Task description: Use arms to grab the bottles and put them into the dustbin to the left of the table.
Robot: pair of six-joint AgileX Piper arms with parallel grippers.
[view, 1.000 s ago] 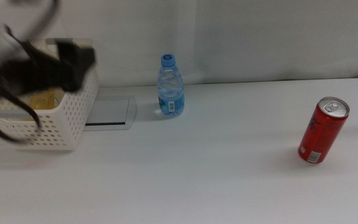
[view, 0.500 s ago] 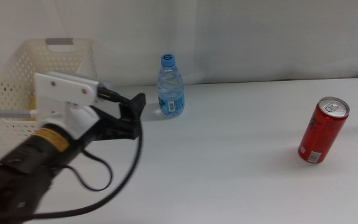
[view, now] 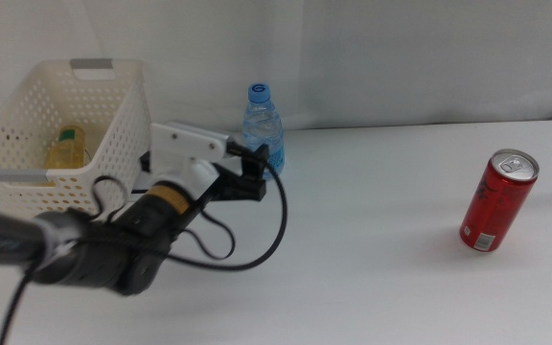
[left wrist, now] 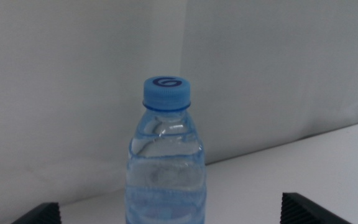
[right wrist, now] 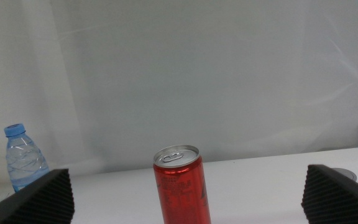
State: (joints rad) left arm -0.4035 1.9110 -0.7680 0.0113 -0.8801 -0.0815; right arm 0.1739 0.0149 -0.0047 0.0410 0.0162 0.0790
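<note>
The left hand [view: 253,178] is seen in the middle view reaching in from the left side, its dark tips just beside the lower part of the water bottle [view: 264,131]; whether they touch it cannot be told. In the left wrist view the water bottle [left wrist: 166,158] stands upright between the two jaws, which are spread wide to either side of it and grip nothing. The bottle is clear with a blue cap [left wrist: 166,93] and stands on the white counter [view: 372,249] near its far edge, in front of a white backdrop. The basket [view: 27,172], white and perforated with grey handle strips, sits at the left end of the counter, and the juice bottle [view: 64,148] is seen lying inside it, yellow with a pale cap. A black cable [view: 242,257] loops from the left arm over the counter. The red can [view: 497,200] stands upright on the right part of the counter, well apart from the water bottle, its pull tab facing up. In the right wrist view the can [right wrist: 181,185] is centred between the right hand's jaws, which are spread wide at the two lower corners and hold nothing; the can is still some way ahead of them. The right hand itself is not seen in the middle view.
</note>
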